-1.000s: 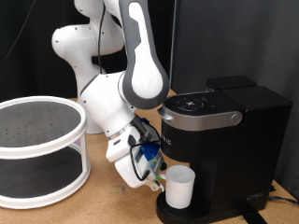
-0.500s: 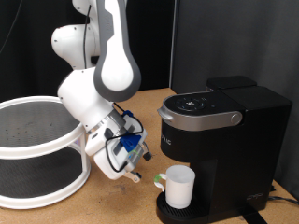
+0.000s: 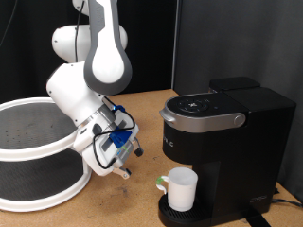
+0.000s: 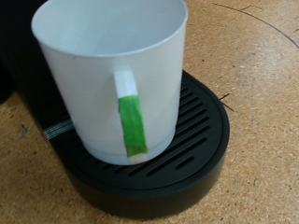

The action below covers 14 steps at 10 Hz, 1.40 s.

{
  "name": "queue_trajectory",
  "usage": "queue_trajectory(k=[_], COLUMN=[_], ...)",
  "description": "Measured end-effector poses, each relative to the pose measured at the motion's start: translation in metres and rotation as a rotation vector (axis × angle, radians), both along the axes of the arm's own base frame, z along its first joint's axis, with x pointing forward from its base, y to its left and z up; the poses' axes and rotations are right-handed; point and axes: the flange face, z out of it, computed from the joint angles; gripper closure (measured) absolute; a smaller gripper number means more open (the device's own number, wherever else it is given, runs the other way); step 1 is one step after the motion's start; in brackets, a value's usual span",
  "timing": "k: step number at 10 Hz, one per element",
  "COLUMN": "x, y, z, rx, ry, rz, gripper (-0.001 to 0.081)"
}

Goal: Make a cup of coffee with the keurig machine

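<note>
The white cup (image 3: 181,188) stands upright on the round drip tray (image 3: 167,212) of the black keurig machine (image 3: 232,132), under its spout. In the wrist view the cup (image 4: 93,84) looks empty, its handle bears a green strip, and it sits on the slotted tray (image 4: 201,140). My gripper (image 3: 127,163) is empty, with its fingers apart. It hangs to the exterior view's left of the cup, well clear of it and above the table. The machine's lid is down. No fingers show in the wrist view.
A white round two-tier rack (image 3: 38,142) stands at the exterior view's left, close beside my arm. The wooden table (image 3: 133,199) runs between the rack and the machine. A dark curtain hangs behind.
My gripper has drawn back from the cup towards the exterior view's left and risen a little. The cup stays on the drip tray.
</note>
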Motion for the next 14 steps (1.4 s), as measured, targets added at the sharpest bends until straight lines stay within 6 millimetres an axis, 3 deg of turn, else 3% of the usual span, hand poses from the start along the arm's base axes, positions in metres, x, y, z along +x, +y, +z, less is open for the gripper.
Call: queue_trajectory(k=[4,8,14], x=[-0.006,-0.003,-0.002], y=[-0.014,-0.028,-0.031], z=[0.013,0.054,0.116], rx=[0.008,0.051,0.117], ry=[-0.085,-0.123,-0.152], rz=[0.020,-0.002,0.021], gripper=[0.0003,0.0003,0.0003])
